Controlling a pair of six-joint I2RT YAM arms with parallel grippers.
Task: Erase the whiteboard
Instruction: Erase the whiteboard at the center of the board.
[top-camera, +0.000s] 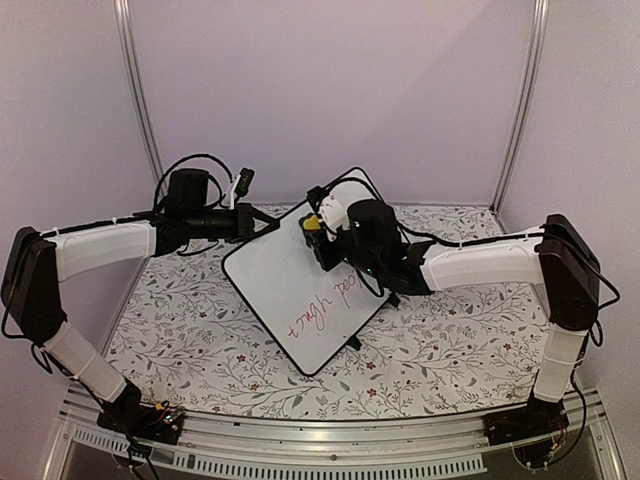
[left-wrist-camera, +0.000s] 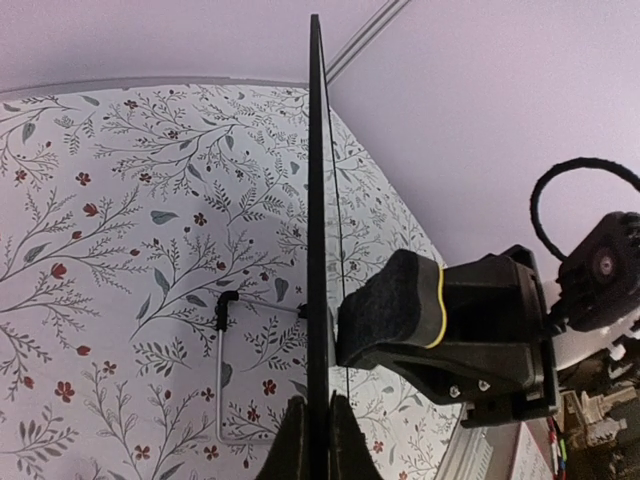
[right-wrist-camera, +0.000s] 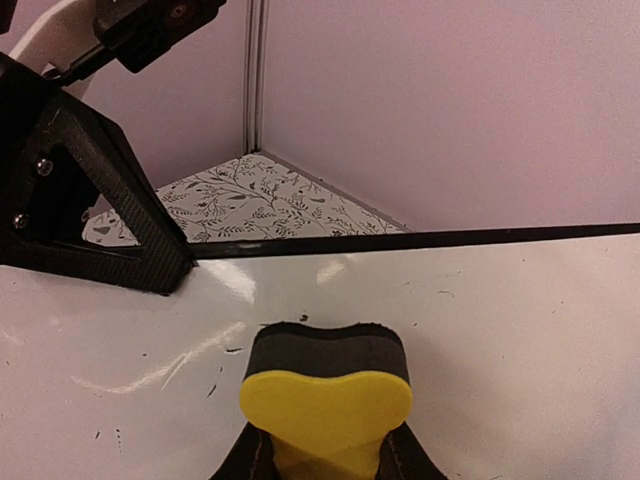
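Observation:
The whiteboard (top-camera: 290, 280) stands tilted at mid-table, with red writing (top-camera: 308, 318) on its lower half. My left gripper (top-camera: 268, 225) is shut on the board's upper left edge. In the left wrist view the board (left-wrist-camera: 316, 200) shows edge-on, pinched between my left gripper's (left-wrist-camera: 318, 408) jaws. My right gripper (top-camera: 320, 238) is shut on a yellow-backed black eraser (top-camera: 313, 224), whose felt presses on the board's upper face. In the right wrist view the eraser (right-wrist-camera: 326, 385) sits on the whiteboard (right-wrist-camera: 520, 340), just below its top frame, held in my right gripper (right-wrist-camera: 325, 458).
A floral cloth (top-camera: 200, 330) covers the table. Purple walls with metal posts (top-camera: 135, 90) close the back and sides. A wire stand (left-wrist-camera: 222, 370) juts from the board's rear, and a small black foot (top-camera: 355, 343) shows at its lower edge. Cables loop over both wrists.

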